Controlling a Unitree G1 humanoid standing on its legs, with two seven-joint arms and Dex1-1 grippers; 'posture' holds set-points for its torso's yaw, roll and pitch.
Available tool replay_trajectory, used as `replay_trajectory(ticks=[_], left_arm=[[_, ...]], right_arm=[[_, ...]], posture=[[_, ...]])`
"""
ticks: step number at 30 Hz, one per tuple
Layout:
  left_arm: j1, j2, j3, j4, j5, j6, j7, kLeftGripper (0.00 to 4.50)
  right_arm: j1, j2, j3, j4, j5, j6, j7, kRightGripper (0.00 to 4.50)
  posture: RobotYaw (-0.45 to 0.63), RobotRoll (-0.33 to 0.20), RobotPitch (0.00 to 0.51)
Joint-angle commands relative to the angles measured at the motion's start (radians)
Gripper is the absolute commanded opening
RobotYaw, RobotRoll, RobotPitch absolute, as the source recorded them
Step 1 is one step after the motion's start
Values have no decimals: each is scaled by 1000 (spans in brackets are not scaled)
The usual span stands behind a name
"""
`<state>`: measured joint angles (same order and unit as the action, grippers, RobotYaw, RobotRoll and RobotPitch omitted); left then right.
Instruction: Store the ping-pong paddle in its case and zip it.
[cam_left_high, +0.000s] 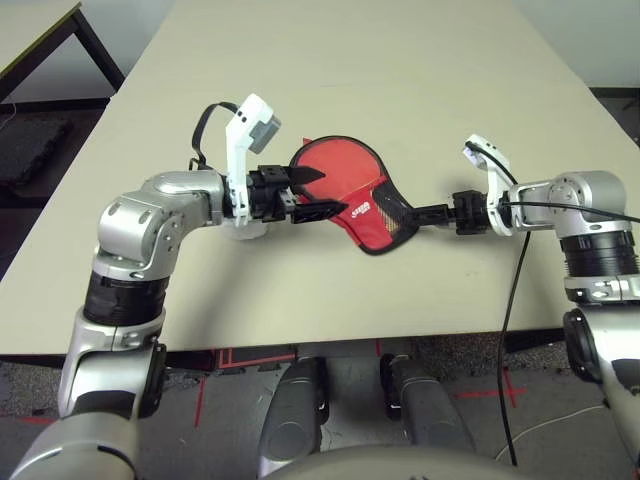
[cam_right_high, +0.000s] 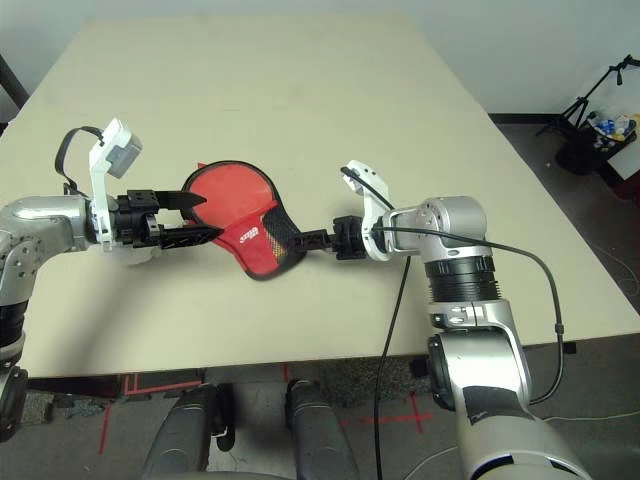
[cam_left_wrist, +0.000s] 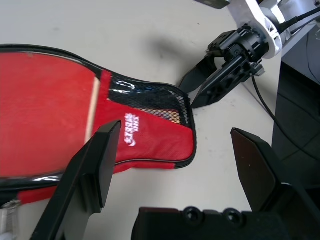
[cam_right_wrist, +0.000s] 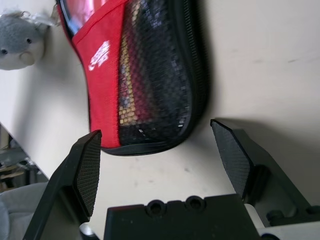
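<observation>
Currently, head view: I see the case (cam_left_high: 352, 205) flat on the table (cam_left_high: 400, 90), between left gripper (cam_left_high: 322, 194) and right gripper (cam_left_high: 428, 213). Left wrist: fingers (cam_left_wrist: 97, 160) spread; paddle (cam_left_wrist: 45, 105) inside, round end looks unzipped. Right wrist: fingers (cam_right_wrist: 85, 167) spread beside the mesh end; handle shows through mesh, plus a grey plush toy (cam_right_wrist: 20, 42). Zipping remains.
</observation>
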<state>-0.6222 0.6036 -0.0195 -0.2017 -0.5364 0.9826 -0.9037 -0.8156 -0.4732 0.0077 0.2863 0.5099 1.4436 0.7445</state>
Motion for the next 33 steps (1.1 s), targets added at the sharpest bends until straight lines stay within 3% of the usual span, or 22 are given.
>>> replay_trajectory(ticks=[1, 12, 17, 20, 32, 33], left_arm=[[7, -8, -22, 4, 0, -18, 11, 4500], [-1, -43, -46, 6, -13, -24, 32, 4500], [6, -41, -47, -3, -20, -21, 40, 4500], [10, -36, -43, -9, -24, -18, 43, 4500], [18, -25, -41, -13, -29, -17, 51, 4500], [18, -25, -41, -12, -29, -19, 51, 4500]], right_arm=[[12, 32, -20, 7, 11, 11, -30, 4494], [-74, 215, -149, 196, -5, -86, -152, 4494], [-95, 244, -154, 258, -13, -126, -171, 4494], [-95, 245, -146, 265, -15, -134, -170, 3987], [-14, 222, -168, 70, -1, -24, -246, 104], [-1, 225, -184, 30, 6, 11, -262, 44]], posture=[[78, 0, 162], [72, 0, 178], [83, 0, 179], [88, 0, 179], [80, 0, 182], [77, 0, 183]])
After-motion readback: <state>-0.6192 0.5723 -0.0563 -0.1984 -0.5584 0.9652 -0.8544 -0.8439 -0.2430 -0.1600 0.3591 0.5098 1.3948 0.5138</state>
